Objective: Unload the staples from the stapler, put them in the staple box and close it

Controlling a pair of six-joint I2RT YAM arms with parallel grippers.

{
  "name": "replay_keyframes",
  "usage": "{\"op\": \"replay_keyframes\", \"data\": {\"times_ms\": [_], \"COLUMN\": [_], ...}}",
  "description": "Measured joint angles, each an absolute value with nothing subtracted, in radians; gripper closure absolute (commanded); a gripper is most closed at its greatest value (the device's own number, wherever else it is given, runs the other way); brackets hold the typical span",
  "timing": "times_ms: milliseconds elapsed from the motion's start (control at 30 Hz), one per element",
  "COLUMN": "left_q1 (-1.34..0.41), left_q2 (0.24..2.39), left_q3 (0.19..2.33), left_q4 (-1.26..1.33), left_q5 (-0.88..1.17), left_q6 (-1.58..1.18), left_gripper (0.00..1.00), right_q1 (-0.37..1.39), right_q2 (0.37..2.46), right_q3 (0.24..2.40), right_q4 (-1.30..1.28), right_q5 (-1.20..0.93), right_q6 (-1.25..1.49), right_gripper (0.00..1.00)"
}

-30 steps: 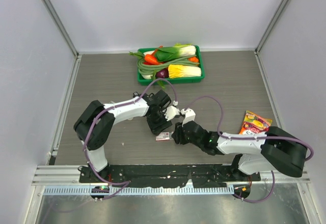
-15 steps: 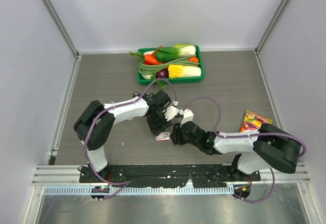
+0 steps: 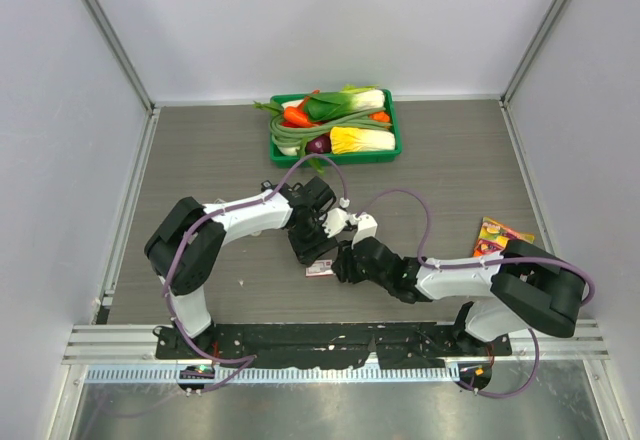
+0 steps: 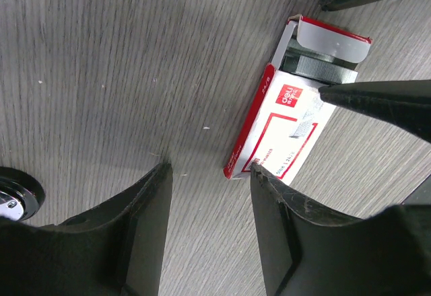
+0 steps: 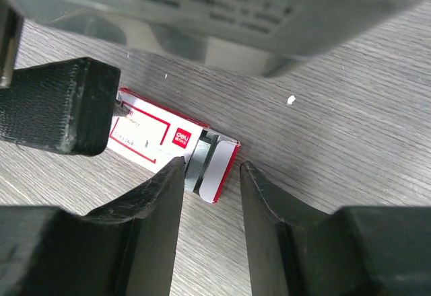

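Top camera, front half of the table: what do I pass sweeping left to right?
Left arm's black elbow → red-and-white staple box → colourful snack packet.

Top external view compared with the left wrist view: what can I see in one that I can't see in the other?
Only the top external view shows the green tray of vegetables, the colourful snack packet, and the left arm and right arm whole. Only the left wrist view shows that the staple box is open at one end, with grey staples packed inside. Both show that red-and-white box lying on the grey wood-grain table.
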State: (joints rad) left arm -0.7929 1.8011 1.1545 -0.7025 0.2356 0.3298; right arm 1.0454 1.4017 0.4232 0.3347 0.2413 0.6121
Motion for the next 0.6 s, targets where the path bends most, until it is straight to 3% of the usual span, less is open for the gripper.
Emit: {"op": "replay_keyframes", "data": {"times_ms": [300,600], "left_q1": [-0.793,-0.793], "left_q2": [1.801,1.801], "left_q3": [1.155,1.154], "left_q4": [-0.702,-0.702], "left_q5": [0.235,0.236], "left_q6": [0.330,0.331], "left_gripper": [0.47,0.47], "right_q1": [1.045,1.045], "right_q2": [1.394,1.380], "right_q3": [0.423,0.423], "right_q4": [0.306,0.296], "right_q5": [0.257,0.261], "right_q6": [0.614,0.614], "right_gripper": [0.72,0.70]}}
